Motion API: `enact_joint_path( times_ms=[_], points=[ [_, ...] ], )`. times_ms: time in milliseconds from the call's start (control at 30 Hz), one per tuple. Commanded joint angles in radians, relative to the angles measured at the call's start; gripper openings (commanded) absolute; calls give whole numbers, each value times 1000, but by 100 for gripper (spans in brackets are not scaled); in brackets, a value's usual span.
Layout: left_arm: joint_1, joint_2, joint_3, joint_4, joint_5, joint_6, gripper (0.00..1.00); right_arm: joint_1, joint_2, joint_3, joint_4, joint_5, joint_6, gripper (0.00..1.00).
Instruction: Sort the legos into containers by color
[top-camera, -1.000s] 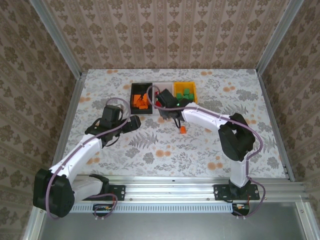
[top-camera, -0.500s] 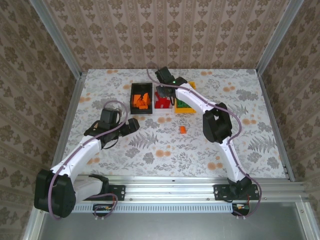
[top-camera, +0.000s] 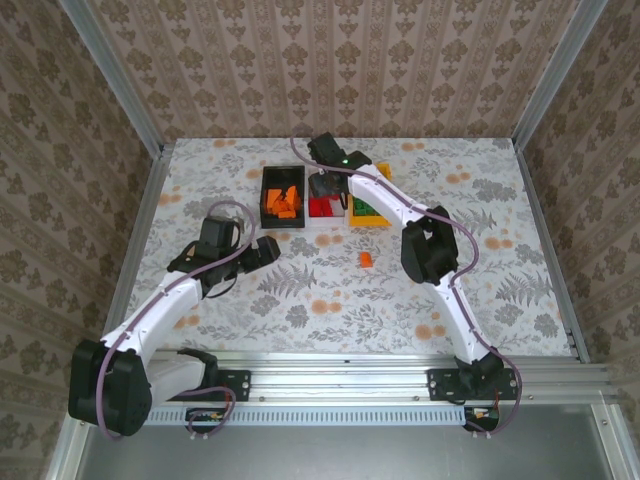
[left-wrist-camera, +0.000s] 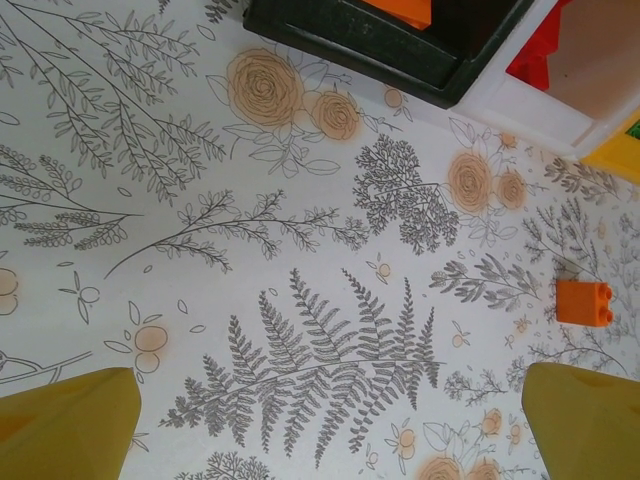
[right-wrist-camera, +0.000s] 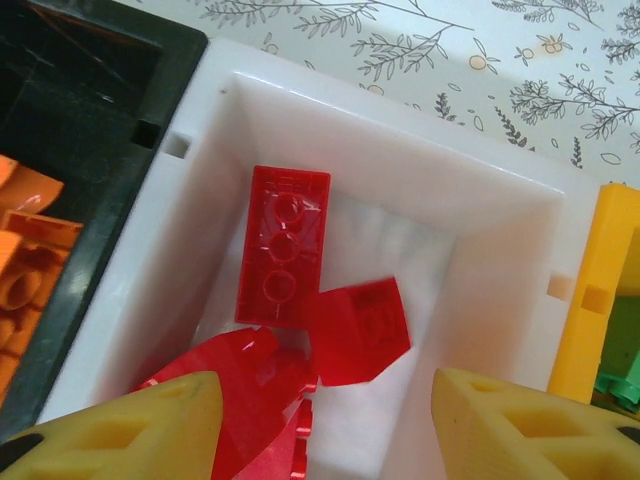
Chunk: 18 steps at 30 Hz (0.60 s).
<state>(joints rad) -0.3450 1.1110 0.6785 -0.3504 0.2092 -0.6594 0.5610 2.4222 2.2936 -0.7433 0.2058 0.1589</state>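
Nearest the bases, the left arm's gripper (top-camera: 268, 248) is hanging low over the floral-printed table covering (top-camera: 300, 300). Its white, cable-wrapped arm is bending forward and inward from the near rail. Its matte yellow fingertips (left-wrist-camera: 65, 425) are standing wide apart, released, with nothing but printed ferns showing between them. Just beyond it and to the right, a single small glossy orange plastic brick (left-wrist-camera: 584, 302) with two studs showing is lying alone on the covering, well apart from the bins.

Farther back, three small open-top rectangular plastic bins are sitting in a row, side by side. The black bin (top-camera: 283, 197) on the left is holding a heap of orange bricks (top-camera: 285, 203). The translucent white bin (right-wrist-camera: 500, 250) in the middle is holding shiny red bricks (right-wrist-camera: 285, 245), one long piece lying flat beside a tilted square one. The yellow bin (right-wrist-camera: 605, 260) on the right is holding green bricks (right-wrist-camera: 622, 385).

The right arm is reaching far across the table with its elbow raised and its wrist folding down over the row. In the overhead view its forearm is covering part of the yellow bin. The right gripper (right-wrist-camera: 322, 400) is hovering directly above the white bin and pointing down into it. Its blocky yellow fingertips (right-wrist-camera: 120, 430) are spreading wide and gripping nothing, while the red bricks are lying loose beneath them.
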Motion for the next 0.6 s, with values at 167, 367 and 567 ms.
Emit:
enact_joint_path(
  times_ms=[167,367,567],
  points=[
    [5,-27,11,34,37,-30,100,57,-411,-324,98,61,2,59],
    [-17,-11,-27,89,59,-56,100,63,-714,-852,248,37,134,65],
    [-44,8,-56,140,61,-80,100,72,-785,-1162,345,-16,250,69]
  ],
)
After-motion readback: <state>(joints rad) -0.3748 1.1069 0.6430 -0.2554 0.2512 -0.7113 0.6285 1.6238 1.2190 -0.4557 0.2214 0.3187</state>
